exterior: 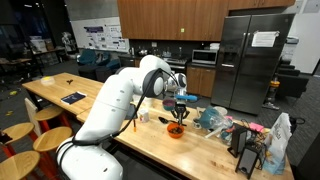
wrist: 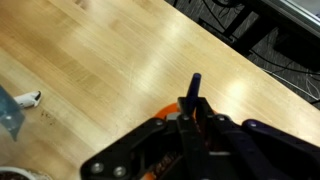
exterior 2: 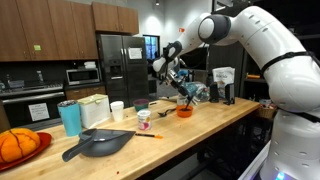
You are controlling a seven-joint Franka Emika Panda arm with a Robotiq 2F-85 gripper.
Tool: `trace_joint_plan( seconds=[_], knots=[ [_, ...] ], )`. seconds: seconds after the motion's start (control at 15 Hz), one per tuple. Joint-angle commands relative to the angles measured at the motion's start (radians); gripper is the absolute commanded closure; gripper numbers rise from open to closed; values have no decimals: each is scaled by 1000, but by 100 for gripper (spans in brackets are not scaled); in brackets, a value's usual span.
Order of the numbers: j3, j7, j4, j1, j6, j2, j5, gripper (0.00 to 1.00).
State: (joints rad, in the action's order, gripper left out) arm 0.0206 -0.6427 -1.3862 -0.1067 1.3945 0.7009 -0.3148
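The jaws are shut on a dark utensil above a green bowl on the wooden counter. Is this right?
No, the bowl is orange, not green, as both exterior views show. The jaws are shut on a dark utensil above it, on the wooden counter.

exterior views: mid-range, face counter from either side of arm
shared: counter, orange bowl
wrist view: close, looks down on counter

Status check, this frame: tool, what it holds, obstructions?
Tool shut on thin dark utensil. Utensil hangs over orange bowl. Plastic bags close beside, not blocking.
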Motion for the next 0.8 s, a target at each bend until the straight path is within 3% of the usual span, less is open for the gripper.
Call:
trace_joint_plan(
  seconds=[0.0,0.33,0.73],
  knots=[
    [12,0,-62,20,14,-38,-8,97],
    [27,1,-101,44,-25,-45,7,97],
    [23,14,-178,21,-44,-96,16,97]
  ],
)
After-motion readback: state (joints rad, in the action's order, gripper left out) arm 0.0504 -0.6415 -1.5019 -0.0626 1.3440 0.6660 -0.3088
